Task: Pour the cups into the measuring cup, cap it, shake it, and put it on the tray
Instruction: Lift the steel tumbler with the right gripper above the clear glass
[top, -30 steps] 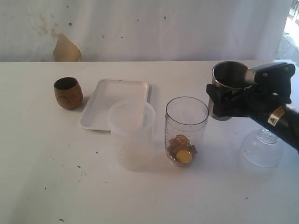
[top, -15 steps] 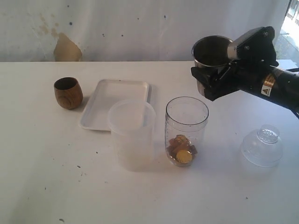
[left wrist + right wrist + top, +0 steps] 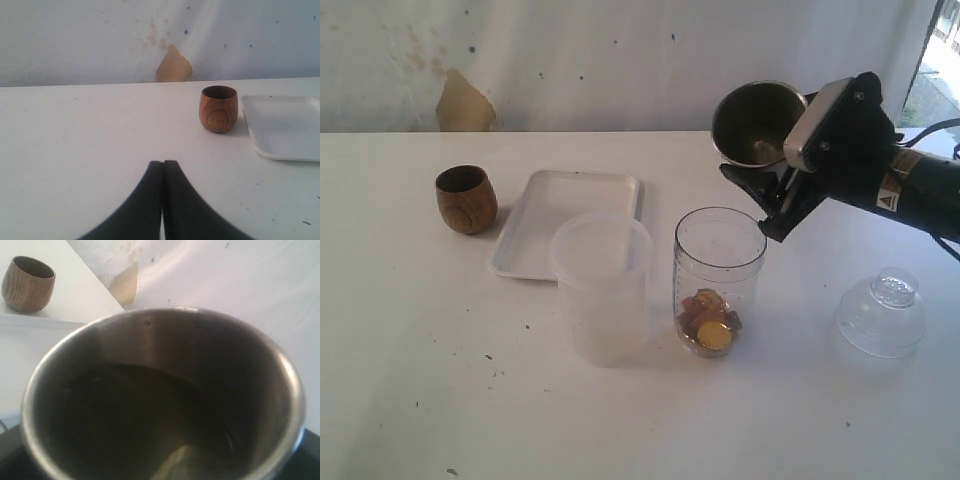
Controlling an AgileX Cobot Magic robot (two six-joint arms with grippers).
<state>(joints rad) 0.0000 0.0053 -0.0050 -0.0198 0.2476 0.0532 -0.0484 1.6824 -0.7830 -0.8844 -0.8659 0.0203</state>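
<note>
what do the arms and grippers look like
The right arm is black, with a pale grey block near the wrist, an orange and white label and a thin dark cable. The right gripper has black fingers. The left gripper shows two black curved fingers tapering to narrow tips; its arm is out of view.

no writing can be read anywhere: the small orange-and-white sticker [image 3: 892,190] on the right arm [image 3: 925,188] is too blurred to make out, and no figures show on the side of the clear measuring cup [image 3: 720,262].
</note>
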